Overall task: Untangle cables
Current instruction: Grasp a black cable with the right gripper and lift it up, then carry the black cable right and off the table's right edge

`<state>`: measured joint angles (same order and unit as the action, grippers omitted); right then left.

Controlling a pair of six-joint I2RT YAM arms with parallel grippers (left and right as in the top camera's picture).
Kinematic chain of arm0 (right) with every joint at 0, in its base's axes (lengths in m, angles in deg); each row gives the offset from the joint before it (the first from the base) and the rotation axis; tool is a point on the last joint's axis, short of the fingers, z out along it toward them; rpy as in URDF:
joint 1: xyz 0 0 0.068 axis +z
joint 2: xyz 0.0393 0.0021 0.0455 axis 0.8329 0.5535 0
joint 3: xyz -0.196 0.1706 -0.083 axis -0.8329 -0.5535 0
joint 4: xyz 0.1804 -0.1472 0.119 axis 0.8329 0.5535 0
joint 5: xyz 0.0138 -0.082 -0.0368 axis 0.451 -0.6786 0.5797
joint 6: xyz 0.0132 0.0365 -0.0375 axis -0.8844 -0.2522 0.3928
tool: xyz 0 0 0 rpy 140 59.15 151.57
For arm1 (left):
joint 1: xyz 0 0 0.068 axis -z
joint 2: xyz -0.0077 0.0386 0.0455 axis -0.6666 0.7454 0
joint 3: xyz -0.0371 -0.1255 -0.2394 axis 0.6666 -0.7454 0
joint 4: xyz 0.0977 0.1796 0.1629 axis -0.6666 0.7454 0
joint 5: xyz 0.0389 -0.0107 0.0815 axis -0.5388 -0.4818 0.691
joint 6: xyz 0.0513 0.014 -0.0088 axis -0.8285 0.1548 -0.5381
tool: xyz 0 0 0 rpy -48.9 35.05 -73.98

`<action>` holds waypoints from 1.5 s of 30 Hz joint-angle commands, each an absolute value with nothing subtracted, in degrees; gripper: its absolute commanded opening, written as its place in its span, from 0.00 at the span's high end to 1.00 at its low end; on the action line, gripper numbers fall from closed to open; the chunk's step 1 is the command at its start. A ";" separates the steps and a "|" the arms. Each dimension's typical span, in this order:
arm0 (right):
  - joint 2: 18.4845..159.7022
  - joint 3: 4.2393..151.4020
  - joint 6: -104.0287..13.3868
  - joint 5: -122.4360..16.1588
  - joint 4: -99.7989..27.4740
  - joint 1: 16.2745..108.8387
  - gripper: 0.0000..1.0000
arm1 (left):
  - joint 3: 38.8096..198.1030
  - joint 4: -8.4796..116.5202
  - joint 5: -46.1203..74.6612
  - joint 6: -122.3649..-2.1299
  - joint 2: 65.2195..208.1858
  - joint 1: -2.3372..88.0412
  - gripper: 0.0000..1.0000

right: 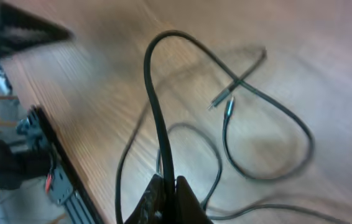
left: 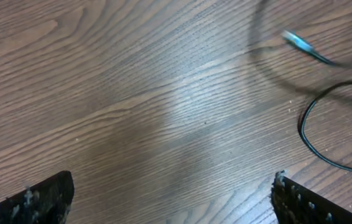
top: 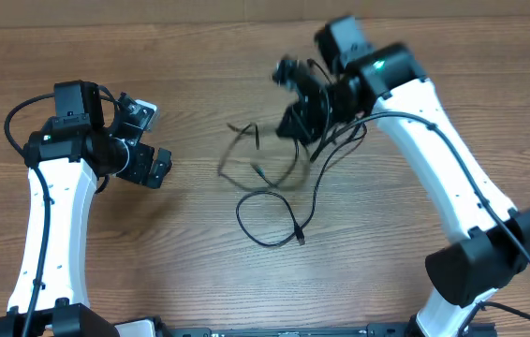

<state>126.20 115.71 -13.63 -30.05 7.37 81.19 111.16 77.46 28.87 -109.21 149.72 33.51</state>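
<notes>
R hand clamped on cables, blurry; L hand apart, tips cut off

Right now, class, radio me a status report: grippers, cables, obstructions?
Left gripper open, off the cables. Right gripper shut on one cable, rest looped on table. No obstruction seen.

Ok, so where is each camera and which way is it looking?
Overhead: above the table, facing straight down; shows the left arm, the right arm and the cables.
Left wrist: on the left arm, facing down at the wood; its open jaws' tips show at the bottom corners.
Right wrist: on the right arm, looking past its shut jaws, which pinch one of the cables.
Shared: all three see the cables and the wooden table.
</notes>
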 commanded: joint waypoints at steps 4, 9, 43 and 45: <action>125.69 137.63 -13.58 -29.59 9.97 81.36 0.96 | 111.81 77.40 28.81 -110.10 150.07 33.20 0.00; 125.69 149.04 -13.58 -30.57 10.25 81.36 0.96 | 111.81 77.40 28.81 -110.10 150.07 33.20 0.00; 125.76 159.51 -32.23 -95.51 7.58 55.79 0.96 | 111.81 77.40 28.81 -110.10 150.07 33.20 0.00; 125.76 159.01 -33.19 -92.91 9.16 51.70 0.96 | 111.81 77.40 28.78 -110.10 150.07 33.20 0.00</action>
<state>126.26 158.29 -27.66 -94.61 8.44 56.05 111.18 77.44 28.87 -109.21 149.72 33.51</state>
